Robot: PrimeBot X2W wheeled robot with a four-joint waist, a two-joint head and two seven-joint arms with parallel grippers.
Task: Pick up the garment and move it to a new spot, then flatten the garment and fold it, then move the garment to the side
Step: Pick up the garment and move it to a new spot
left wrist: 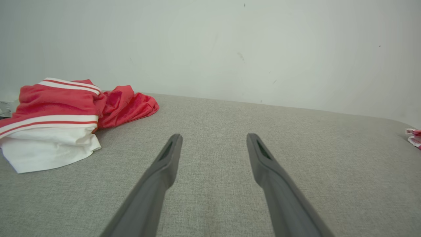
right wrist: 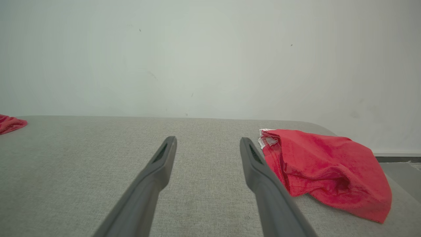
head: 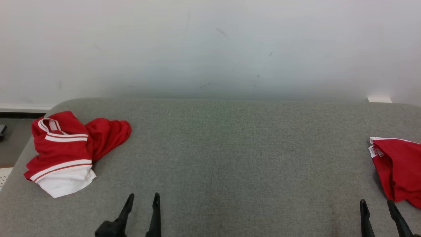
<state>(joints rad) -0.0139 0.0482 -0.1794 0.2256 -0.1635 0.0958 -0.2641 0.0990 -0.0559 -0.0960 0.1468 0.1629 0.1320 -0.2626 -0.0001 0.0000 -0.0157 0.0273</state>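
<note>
Grey woven fabric surface (head: 230, 148) is seen backed by a plain white wall, with left gripper (head: 143, 195) and right gripper (head: 376, 201) both held wide open and empty at its near edge. The crumpled red-and-white striped jersey garment (head: 62, 154), its long axis slanting from near-left to far-right, is found forward and left of the left gripper, judged the nearer arm. A second red cloth heap (head: 398, 171) lies just beside the right gripper.

Head view looks down on the grey surface (head: 230, 148); both wrist views skim it low.
</note>
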